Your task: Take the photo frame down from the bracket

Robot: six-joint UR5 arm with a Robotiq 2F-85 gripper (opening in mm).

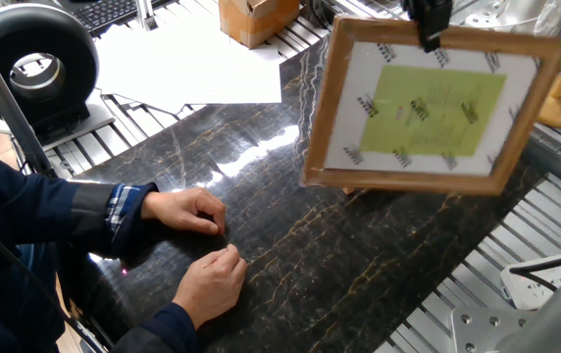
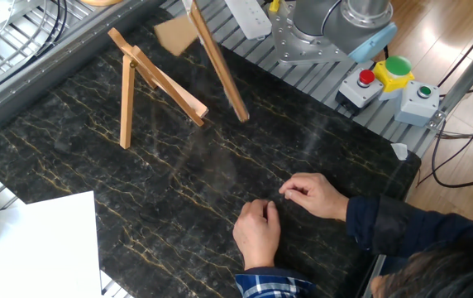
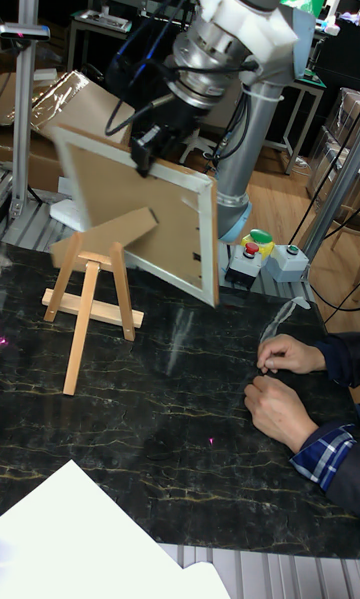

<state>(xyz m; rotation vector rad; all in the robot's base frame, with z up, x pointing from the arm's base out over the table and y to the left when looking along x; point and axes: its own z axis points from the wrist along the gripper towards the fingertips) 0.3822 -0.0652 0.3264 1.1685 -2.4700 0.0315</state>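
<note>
1. We see the black two-finger gripper (image 3: pixel 148 155) clenched on the top edge of the large light-wood photo frame with white mat and yellow-green picture (image 1: pixel 426 106), which hangs tilted, clear of the small light-wood A-shaped easel bracket (image 3: pixel 90 294) at centre left of the tall view.
2. Edge-only pinch: we think the frame could swing or slip.
3. Its fold-out back flap (image 3: pixel 110 232) sits just above the bracket top and could snag it.
4. The person's hands (image 2: pixel 290 211) rest at the right of the tall view, away from the bracket.

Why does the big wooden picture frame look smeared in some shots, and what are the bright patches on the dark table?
In the tall fixed view the light-wood photo frame is soft with motion blur, and in the other fixed view too. One fixed view shows it sharper, while pale glare streaks the black marble tabletop beside the white paper sheet.
</note>
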